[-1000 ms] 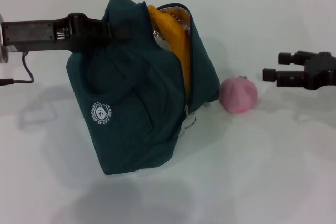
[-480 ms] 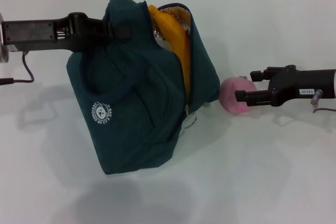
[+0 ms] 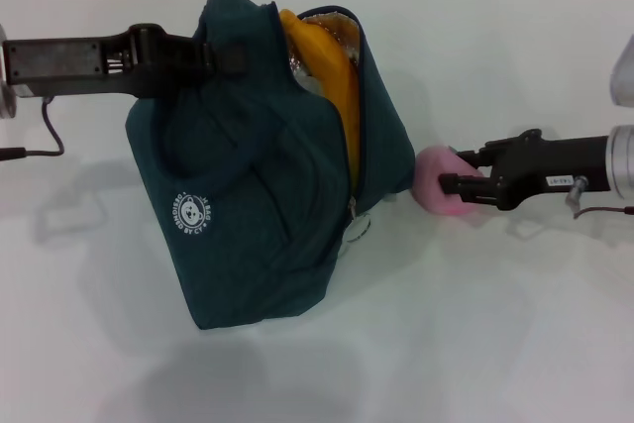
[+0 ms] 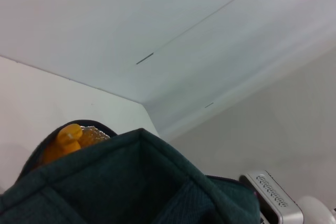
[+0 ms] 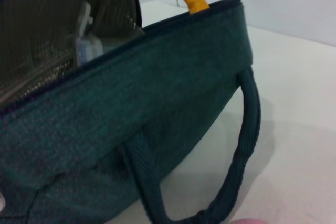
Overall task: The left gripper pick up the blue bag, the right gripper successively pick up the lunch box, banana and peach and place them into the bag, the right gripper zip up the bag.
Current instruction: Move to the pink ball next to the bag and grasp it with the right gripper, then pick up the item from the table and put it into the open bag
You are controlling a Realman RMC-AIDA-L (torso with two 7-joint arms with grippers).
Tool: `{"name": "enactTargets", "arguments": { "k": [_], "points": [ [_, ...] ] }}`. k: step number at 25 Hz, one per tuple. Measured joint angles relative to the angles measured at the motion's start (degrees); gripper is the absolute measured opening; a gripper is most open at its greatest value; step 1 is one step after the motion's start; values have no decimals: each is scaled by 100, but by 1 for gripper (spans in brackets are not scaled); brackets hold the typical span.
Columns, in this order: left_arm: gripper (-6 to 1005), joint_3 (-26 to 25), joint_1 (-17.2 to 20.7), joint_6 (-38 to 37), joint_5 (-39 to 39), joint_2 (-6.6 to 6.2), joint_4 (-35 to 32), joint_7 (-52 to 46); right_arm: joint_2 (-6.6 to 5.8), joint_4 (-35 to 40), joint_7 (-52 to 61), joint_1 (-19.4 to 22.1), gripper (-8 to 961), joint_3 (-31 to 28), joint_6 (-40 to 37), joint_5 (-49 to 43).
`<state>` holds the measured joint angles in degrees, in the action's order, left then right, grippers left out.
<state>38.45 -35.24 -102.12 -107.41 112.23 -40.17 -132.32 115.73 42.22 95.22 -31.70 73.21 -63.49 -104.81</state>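
Fingers of the right gripper [image 3: 464, 183] sit either side of the peach [image 3: 441, 181] on the table [image 3: 515, 324], just beside the bag [image 3: 267, 185], closing around it. The left gripper [image 3: 220, 58] pinches the bag's top edge, holding it tilted and unzipped, with the banana [image 3: 327, 81] poking out and the lunch box [image 5: 88, 45] inside.

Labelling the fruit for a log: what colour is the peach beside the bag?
Pink; the peach shows best in the head view.
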Motion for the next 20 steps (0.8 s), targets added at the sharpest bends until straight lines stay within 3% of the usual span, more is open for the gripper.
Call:
{"name": "enactTargets", "arguments": {
  "k": [3, 13, 20],
  "points": [
    [36, 7, 0, 0, 0, -12, 0, 2, 1, 7, 0, -15, 425, 83, 42, -1],
    [36, 14, 0, 0, 0, -26, 1, 31, -41, 227, -42, 135, 226, 19, -84, 234],
    [36, 14, 0, -1, 7, -27, 20, 31, -46, 344, -217, 392, 135, -1250, -874, 949]
  ]
}}
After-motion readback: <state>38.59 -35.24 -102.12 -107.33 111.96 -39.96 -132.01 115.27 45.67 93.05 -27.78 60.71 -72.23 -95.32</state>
